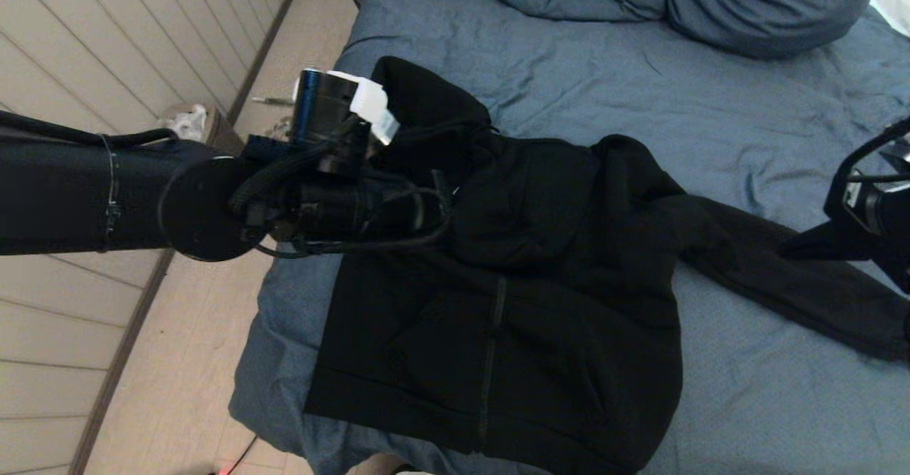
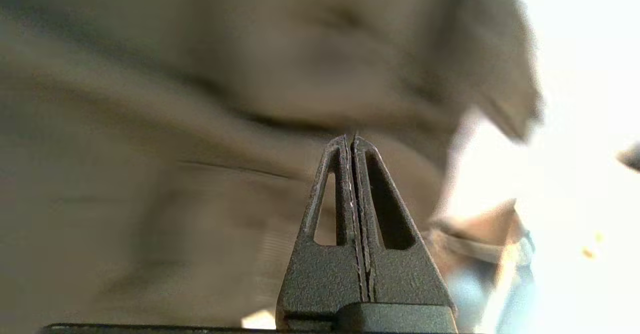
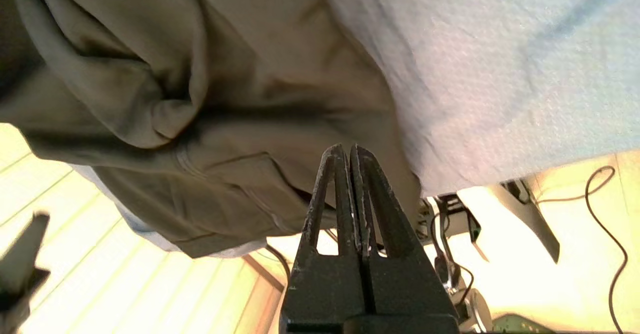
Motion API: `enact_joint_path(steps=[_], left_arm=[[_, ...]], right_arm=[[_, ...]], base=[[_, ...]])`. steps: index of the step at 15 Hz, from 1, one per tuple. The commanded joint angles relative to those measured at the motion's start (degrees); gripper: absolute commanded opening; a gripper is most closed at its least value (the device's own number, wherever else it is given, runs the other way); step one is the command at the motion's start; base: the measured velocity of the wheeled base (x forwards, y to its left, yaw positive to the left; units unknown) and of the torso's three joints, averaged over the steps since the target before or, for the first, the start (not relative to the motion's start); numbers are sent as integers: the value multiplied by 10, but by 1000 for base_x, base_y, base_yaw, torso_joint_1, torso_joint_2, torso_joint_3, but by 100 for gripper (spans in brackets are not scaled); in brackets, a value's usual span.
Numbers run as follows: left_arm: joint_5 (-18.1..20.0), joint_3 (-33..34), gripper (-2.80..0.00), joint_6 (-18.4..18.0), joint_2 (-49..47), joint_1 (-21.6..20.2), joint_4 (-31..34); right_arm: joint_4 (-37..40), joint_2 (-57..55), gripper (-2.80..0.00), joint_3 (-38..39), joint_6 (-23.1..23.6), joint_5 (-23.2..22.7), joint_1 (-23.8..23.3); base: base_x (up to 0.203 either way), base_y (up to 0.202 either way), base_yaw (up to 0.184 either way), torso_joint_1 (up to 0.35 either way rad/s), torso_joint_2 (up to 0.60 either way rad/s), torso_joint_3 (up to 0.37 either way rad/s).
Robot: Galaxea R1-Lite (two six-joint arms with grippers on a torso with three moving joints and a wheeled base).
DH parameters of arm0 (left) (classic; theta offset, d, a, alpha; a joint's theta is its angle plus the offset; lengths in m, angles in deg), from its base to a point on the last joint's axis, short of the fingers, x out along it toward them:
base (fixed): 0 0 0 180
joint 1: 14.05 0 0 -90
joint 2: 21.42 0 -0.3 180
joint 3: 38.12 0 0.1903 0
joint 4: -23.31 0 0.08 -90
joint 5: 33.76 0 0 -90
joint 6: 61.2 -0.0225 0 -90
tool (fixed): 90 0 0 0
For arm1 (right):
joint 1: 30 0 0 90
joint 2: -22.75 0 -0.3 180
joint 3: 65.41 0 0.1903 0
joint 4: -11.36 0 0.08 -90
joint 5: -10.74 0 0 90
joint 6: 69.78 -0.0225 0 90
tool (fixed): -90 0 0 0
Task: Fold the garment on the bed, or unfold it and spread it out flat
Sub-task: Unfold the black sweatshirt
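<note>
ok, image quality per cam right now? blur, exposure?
Head view: dim, the garment nearly featureless black on the bed, left arm blocking part of it. Left wrist view: fabric motion-smeared, background blown out white, only the left gripper sharp. Right wrist view: sharp, but overexposed, floor glaring behind the right gripper.

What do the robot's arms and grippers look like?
The left arm is a fat black tube with looping black cables, a shiny blue-black cylinder and a white block. The left gripper and right gripper have dark, rough, pointed fingers with long slots.
</note>
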State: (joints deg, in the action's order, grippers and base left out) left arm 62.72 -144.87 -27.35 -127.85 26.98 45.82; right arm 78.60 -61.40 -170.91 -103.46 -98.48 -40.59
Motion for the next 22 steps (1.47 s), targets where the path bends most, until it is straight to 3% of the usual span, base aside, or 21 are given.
enact_joint_path(steps=[1,4,5,8,11,13,20,22], left_arm=[[0,-31,-280,2,-15,47,0],[-2,-77,-280,5,-56,77,9],[-2,-92,0,12,-70,87,19],[-8,-123,0,19,-125,105,25],[-94,-214,0,15,-223,106,32],[-125,-265,0,13,-248,72,64],[-124,-276,0,-27,-248,-13,45],[-92,-276,0,-35,-248,-36,33]], right_arm=[[3,15,-280,5,-2,-1,-1],[6,46,-280,18,-1,0,-2],[5,55,-280,31,-2,0,-2],[3,70,-280,35,-3,-1,-2],[3,84,-280,34,-2,-2,0],[2,88,-280,33,-2,-3,2],[1,87,-280,36,0,-1,3],[1,84,-280,39,0,-1,3]], base=[[0,0,0,0,0,0],[0,0,0,0,0,0],[0,0,0,0,0,0],[0,0,0,0,0,0],[0,0,0,0,0,0],[0,0,0,0,0,0],[0,0,0,0,0,0],[0,0,0,0,0,0]])
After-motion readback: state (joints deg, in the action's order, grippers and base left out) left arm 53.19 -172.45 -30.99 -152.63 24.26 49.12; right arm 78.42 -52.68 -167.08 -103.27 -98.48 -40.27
